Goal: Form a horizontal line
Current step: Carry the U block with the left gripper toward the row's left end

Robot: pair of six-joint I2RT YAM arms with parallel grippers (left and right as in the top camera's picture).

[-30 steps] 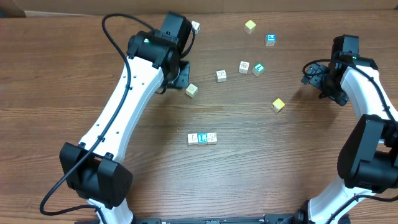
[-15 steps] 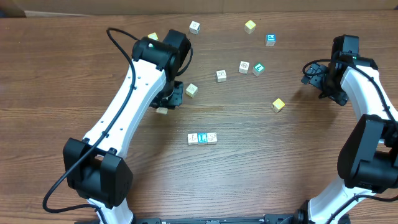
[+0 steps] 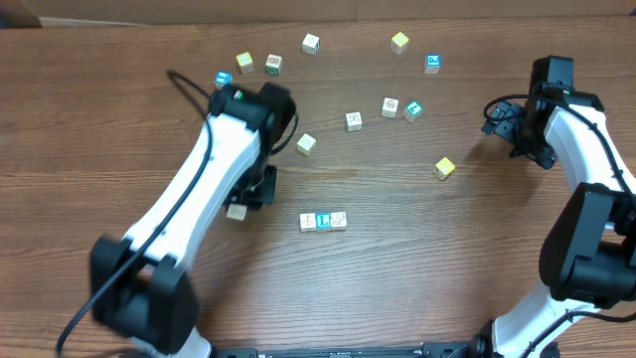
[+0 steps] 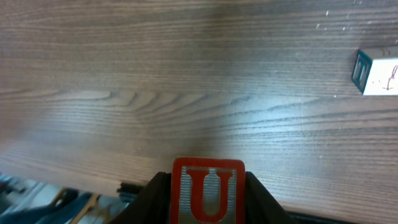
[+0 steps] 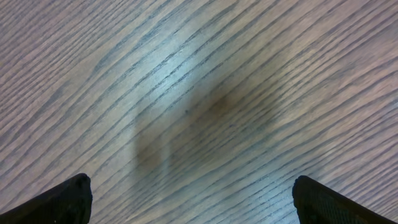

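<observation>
Down from the back of the table has come the left arm, swinging toward the front; its blurred outline suggests it is still travelling. The left fingers are clamped on a red U cube, which the overhead view shows as a pale block under the wrist, left of the row and a little behind it. With the arm gone from there, three small cubes at the back left now lie uncovered.

The row sits front of centre: three touching cubes in a straight horizontal line, the middle one blue. My guess is that the held cube is meant for its left end, so the next stretch calls for lowering it square to the row without nudging the others. To the right and behind, loose cubes lie scattered, some plain yellow. On the far right the right fingers stand spread wide over bare wood, holding nothing, well away from the row.

The table is dark brown with a strong grain and a slight sheen. Of the room, only a pale strip beyond the far edge and some blurred bluish clutter past the table edge in the left wrist view show.
</observation>
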